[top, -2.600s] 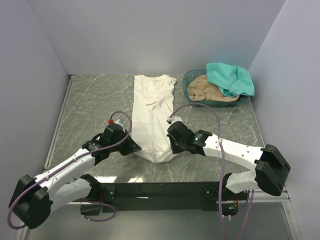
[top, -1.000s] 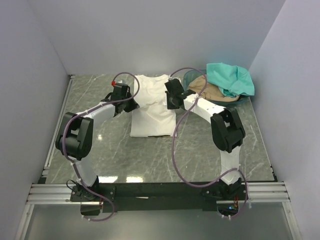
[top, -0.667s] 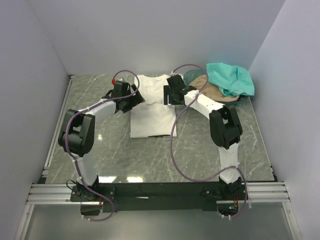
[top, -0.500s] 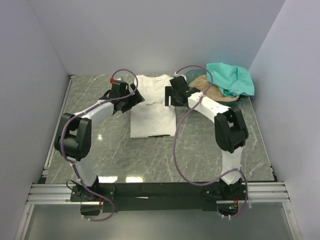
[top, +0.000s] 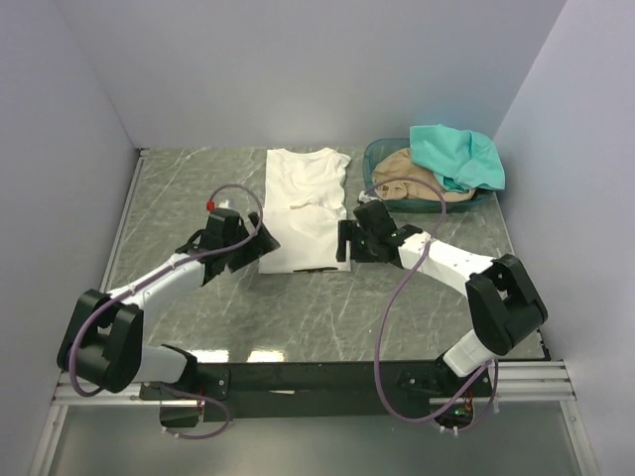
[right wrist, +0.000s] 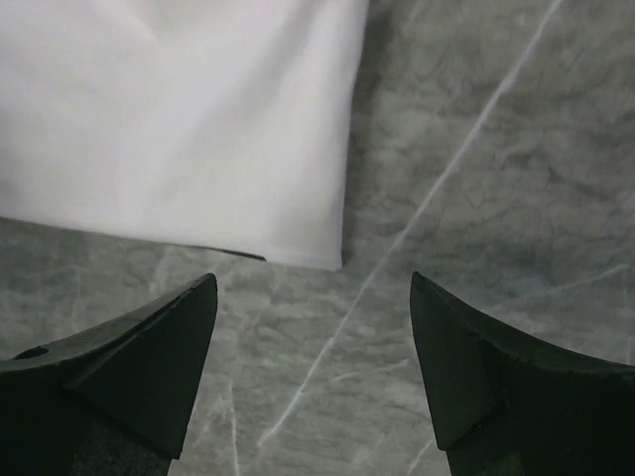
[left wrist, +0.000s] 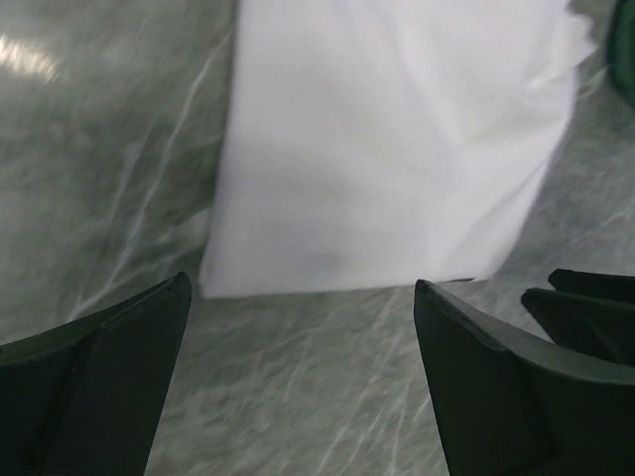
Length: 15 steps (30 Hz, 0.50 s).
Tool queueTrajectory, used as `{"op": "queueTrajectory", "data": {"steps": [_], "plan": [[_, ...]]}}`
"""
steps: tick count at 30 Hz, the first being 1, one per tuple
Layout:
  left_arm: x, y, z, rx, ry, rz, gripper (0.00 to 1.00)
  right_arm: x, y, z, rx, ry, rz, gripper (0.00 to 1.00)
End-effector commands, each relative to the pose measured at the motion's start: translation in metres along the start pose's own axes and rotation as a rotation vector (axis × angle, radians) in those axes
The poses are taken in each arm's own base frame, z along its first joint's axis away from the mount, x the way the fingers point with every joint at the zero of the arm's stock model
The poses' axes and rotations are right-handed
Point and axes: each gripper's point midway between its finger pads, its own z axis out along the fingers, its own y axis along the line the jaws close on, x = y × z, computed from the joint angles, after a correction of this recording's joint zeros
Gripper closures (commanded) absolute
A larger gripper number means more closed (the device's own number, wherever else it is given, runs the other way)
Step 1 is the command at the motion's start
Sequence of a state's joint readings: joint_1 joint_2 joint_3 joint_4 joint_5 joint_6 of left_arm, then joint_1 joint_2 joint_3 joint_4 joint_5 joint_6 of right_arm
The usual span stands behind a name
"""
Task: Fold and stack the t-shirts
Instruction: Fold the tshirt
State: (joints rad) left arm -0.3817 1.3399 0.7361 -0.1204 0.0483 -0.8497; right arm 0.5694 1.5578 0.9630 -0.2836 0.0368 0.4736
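A: Left gripper [left wrist: 298, 382]: hovering wide open, holding nothing, just beside near left corner of white t-shirt [top: 306, 203]. Seeing same on right?

B: Right gripper [right wrist: 313, 372]: also hanging wide open, empty, by near right corner. Lying folded on table [top: 189, 188], mid-back.

A: Basket [top: 370, 169]?

B: Sitting back right, holding tan t-shirt [top: 405, 178] and teal t-shirt [top: 458, 154], teal spilling over rim.

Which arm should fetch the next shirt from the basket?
Right. The right gripper is open, empty and nearer the basket; the left gripper sits by the near left corner of the white t-shirt.
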Motion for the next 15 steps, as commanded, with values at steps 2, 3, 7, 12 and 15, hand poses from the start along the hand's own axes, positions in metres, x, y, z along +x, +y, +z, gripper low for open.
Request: {"op": "queueTrajectory", "data": {"steps": [2, 3, 7, 12, 15], "plan": [[0.014, 0.014, -0.005, -0.006, 0.009, -0.024, 0.01, 0.001, 0.008, 0.0, -0.061, -0.039, 0.063, 0.17], [0.02, 0.018, -0.004, -0.004, 0.022, -0.023, 0.01, 0.007, 0.01, 0.002, -0.076, -0.02, 0.068, 0.19], [0.036, 0.023, 0.003, 0.002, 0.079, -0.028, 0.13, 0.016, 0.014, 0.011, -0.108, 0.004, 0.107, 0.26], [0.051, 0.042, 0.014, -0.06, 0.125, -0.032, 0.38, 0.027, 0.009, 0.024, -0.078, 0.041, 0.123, 0.34], [0.056, 0.051, 0.022, -0.1, 0.149, -0.024, 0.48, 0.032, 0.006, 0.03, -0.065, 0.058, 0.133, 0.37]]}}
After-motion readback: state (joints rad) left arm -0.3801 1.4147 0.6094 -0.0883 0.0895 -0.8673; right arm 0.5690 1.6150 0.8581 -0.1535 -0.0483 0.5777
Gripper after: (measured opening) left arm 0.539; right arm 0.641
